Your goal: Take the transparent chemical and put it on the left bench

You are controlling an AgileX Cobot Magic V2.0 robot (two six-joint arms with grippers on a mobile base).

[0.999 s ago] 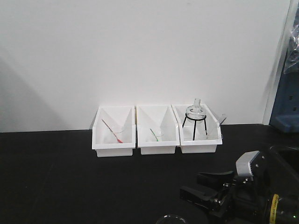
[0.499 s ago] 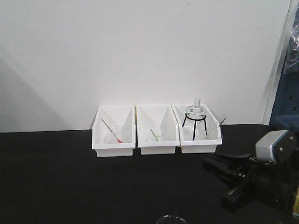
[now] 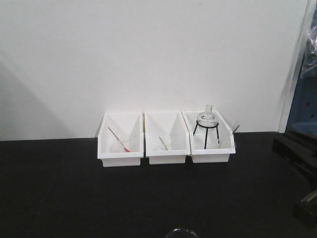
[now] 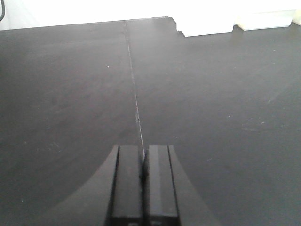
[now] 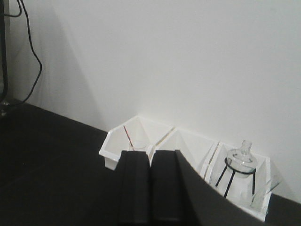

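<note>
Against the white wall, three white bins [image 3: 166, 144] sit on the black bench [image 3: 74, 193]; the rightmost bin holds a flask on a tripod [image 3: 206, 126], and the transparent chemical is likely the round glass rim out on the bench. Left pincer [image 4: 142, 181] hovers low over bare bench, fingers together. Right pincer [image 5: 150, 188] (raised, levelled toward the bins) is also closed, empty.

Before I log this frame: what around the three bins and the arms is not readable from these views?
- Transparent chemical: front view, likely only its round rim at the bottom edge; marks and liquid level out of view.
- Right gripper: wrist view shows it shut; front view cuts the arm off at the right edge.
- Left gripper: shut; absent from front view.
- Round rim: cropped by the bottom edge, not surely identifiable.
</note>
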